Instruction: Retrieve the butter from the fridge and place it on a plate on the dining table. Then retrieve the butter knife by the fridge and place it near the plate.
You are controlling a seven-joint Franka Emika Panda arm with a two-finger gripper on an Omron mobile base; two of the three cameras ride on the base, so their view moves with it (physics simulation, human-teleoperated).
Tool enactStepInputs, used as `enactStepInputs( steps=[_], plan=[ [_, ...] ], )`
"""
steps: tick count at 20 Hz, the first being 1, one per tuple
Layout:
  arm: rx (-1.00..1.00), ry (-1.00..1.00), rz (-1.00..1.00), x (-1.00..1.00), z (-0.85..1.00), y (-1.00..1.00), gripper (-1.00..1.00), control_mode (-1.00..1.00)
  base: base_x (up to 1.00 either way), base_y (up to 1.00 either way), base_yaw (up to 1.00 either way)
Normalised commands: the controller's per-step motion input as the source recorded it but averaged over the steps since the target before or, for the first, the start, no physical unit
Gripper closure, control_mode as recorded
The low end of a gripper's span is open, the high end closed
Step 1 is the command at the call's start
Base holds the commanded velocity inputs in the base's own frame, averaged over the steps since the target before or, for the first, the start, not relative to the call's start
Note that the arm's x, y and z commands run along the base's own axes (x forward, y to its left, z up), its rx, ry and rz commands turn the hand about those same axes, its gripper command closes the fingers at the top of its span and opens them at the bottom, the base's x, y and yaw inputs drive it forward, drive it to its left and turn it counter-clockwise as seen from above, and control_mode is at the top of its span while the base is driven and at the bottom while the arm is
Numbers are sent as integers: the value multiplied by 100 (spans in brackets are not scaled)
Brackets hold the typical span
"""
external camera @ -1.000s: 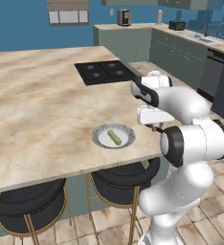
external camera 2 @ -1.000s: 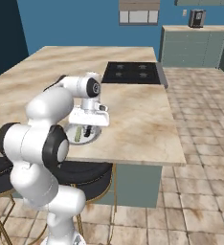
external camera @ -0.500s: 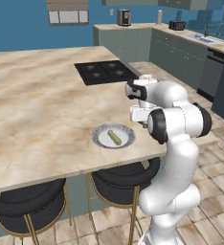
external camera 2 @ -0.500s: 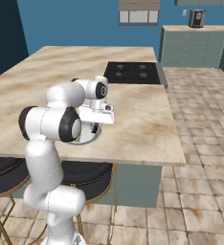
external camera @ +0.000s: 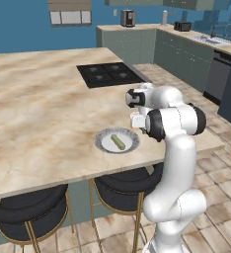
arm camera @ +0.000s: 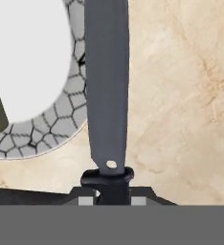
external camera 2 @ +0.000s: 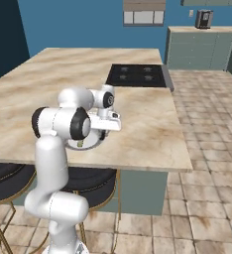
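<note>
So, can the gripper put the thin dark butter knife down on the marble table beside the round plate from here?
Probably yes. The gripper holds the butter knife just beside the plate's rim, and the beige marble table next to it looks bare.

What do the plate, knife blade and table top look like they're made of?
Plate: likely glazed ceramic, plain white centre, grey rim with a dark crackle pattern.
Butter knife: blade flat matte slate grey, metal probably, with a small hole near the black handle; no shine to confirm.
Dining table: beige veined marble look, smooth, low gloss.
</note>
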Motion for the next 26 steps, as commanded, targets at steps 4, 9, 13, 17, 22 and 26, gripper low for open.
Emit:
enactStepInputs(
  steps=[4, 9, 13, 17, 22, 26],
  plan=[
    [0, -7, 0, 41, -35, 0, 100, -100, 0, 0, 0],
    [0, -7, 0, 45, -35, 0, 100, -100, 0, 0, 0],
    [0, -10, 0, 36, -14, 0, 100, -100, 0, 0, 0],
    [0, -11, 0, 39, -11, 0, 100, -100, 0, 0, 0],
    [0, -9, 0, 15, -10, 0, -100, -100, 0, 0, 0],
    [0, -3, -1, -7, 12, 0, -100, -100, 0, 0, 0]
  ],
)
